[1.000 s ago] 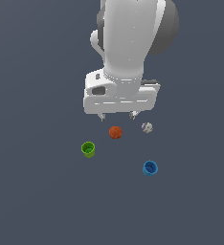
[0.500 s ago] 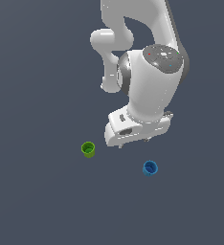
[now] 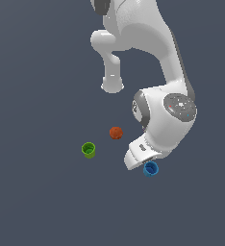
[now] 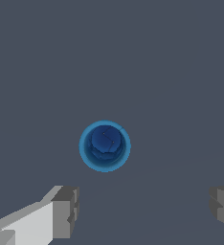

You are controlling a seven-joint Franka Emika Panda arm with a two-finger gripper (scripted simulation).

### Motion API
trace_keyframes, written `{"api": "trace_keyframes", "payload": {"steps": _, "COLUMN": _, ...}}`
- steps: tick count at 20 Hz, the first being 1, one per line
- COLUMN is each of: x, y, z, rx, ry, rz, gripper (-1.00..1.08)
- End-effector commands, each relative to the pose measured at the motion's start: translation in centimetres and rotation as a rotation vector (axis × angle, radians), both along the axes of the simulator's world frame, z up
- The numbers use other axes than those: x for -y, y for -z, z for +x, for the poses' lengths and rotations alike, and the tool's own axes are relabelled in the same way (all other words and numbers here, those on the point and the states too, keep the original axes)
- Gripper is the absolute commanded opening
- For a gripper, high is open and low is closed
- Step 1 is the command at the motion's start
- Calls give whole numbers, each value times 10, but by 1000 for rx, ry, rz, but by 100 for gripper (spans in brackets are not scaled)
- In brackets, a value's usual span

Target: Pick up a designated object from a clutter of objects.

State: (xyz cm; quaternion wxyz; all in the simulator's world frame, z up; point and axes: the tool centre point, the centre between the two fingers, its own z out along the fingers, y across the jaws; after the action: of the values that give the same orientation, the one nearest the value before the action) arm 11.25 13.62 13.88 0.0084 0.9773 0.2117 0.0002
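Note:
The small blue cup stands upright on the dark grey floor, in full view just below my hand's edge in the exterior view. In the wrist view the blue cup is seen from straight above, its mouth open. My gripper is open and empty above the cup, with one grey finger on each side and a wide gap between them. In the exterior view the fingers are hidden behind the white hand. The green cup and the orange-red ball sit apart, toward the exterior view's left. The whitish-grey ball is hidden.
The white arm looms over the scene's middle and right in the exterior view. The floor is a plain dark grey surface with no visible edges.
The arm has swung toward the exterior view's right and lowered, so the hand now sits over the blue cup. The orange-red ball is uncovered; the whitish-grey ball is now hidden.

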Motion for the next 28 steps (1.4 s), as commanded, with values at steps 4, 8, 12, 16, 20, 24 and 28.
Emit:
{"api": "trace_keyframes", "payload": {"steps": 4, "x": -21, "y": 31, "z": 5, "rx": -2, "ry": -47, "rz": 10, "gripper": 100}}
{"api": "trace_keyframes", "payload": {"steps": 8, "x": -30, "y": 44, "z": 6, "rx": -4, "ry": -65, "rz": 15, "gripper": 100}}
{"api": "trace_keyframes", "payload": {"steps": 12, "x": -32, "y": 48, "z": 6, "rx": -4, "ry": -70, "rz": 16, "gripper": 100}}
{"api": "trace_keyframes", "payload": {"steps": 16, "x": -32, "y": 51, "z": 5, "rx": -6, "ry": -69, "rz": 16, "gripper": 100}}
{"api": "trace_keyframes", "payload": {"steps": 20, "x": -32, "y": 66, "z": 5, "rx": -5, "ry": -70, "rz": 16, "gripper": 100}}
{"api": "trace_keyframes", "payload": {"steps": 24, "x": -32, "y": 88, "z": 4, "rx": -5, "ry": -71, "rz": 16, "gripper": 100}}
{"api": "trace_keyframes", "payload": {"steps": 28, "x": -32, "y": 98, "z": 5, "rx": -5, "ry": -71, "rz": 16, "gripper": 100}}
